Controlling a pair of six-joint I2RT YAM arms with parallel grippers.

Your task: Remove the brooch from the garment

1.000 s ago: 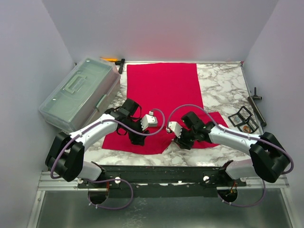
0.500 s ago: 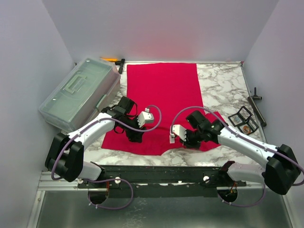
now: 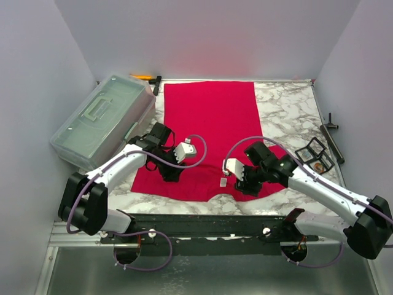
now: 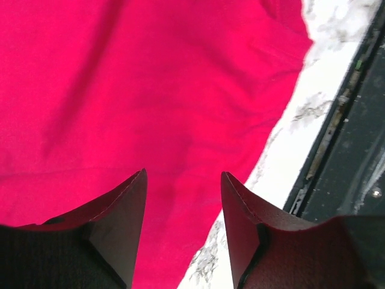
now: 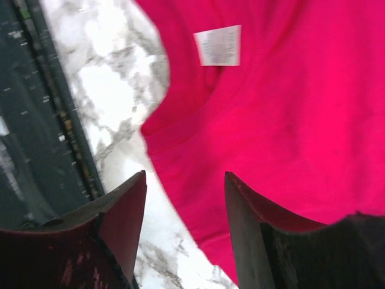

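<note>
The garment (image 3: 212, 120), a bright red T-shirt, lies flat on the marble table (image 3: 288, 107) with its neck toward the arms. Its white label (image 3: 223, 182) shows at the collar, and again in the right wrist view (image 5: 218, 45). My left gripper (image 3: 169, 174) hovers over the shirt's near left part (image 4: 150, 90); my left gripper (image 4: 183, 173) is open and holds nothing. My right gripper (image 3: 247, 184) is over the collar edge (image 5: 180, 129), just right of the label; my right gripper (image 5: 185, 174) is open and holds nothing. The brooch is not visible on the cloth in any view.
A clear plastic lidded box (image 3: 101, 120) sits at the left, its corner close to the shirt. Black square frames (image 3: 313, 152) with a small brownish item (image 3: 318, 165) lie at the right, by a black tool (image 3: 330, 132). A black rail (image 3: 202, 224) runs along the near edge.
My right gripper has shifted right and up and now stands open. The collar with its white label has come into view. My left gripper moved slightly left and away.
</note>
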